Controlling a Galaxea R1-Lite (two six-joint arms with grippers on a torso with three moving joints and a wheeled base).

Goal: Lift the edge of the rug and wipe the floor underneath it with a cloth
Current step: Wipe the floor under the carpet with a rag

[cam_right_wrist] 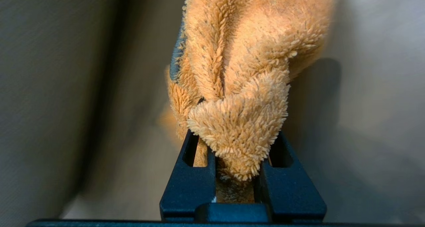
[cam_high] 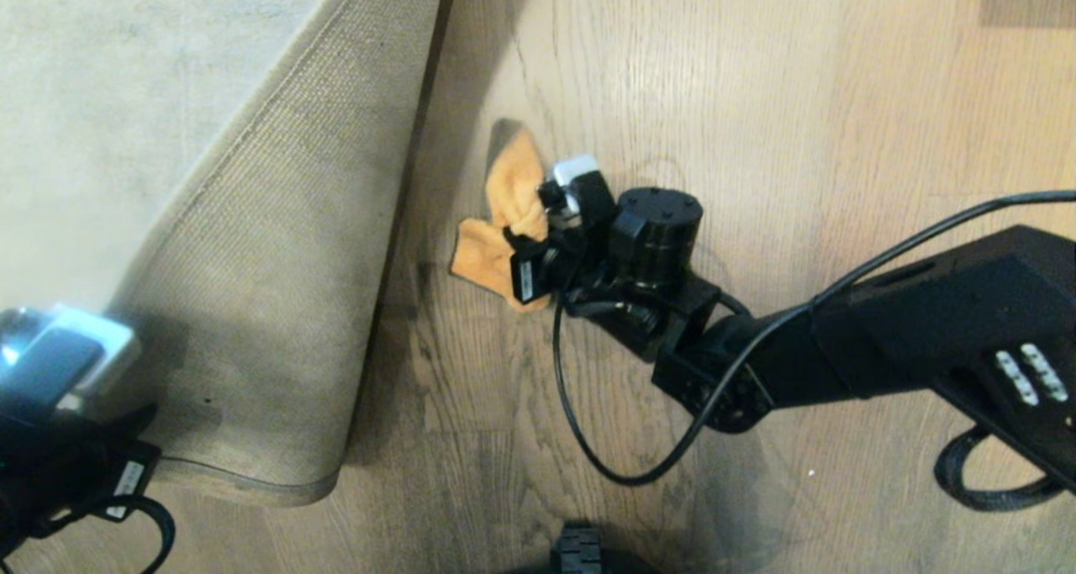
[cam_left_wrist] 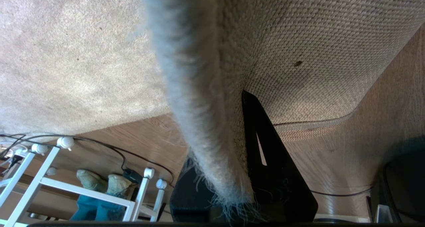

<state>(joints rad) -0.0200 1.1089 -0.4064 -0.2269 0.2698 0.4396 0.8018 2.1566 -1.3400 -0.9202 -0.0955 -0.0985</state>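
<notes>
Currently one rug, one cloth, two grippers in head view. Rug edge folded back at left of frame, tan backing up, pinched in left gripper at lower left corner; left wrist view shows pile and backing clamped between fingers. Right gripper at frame centre, arm reaching in from right, clamped on orange cloth, which lies against bare floor just beside fold.

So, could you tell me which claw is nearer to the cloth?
Right. The right claw is shut on the cloth; the left claw grips the rug edge, well apart.
</notes>
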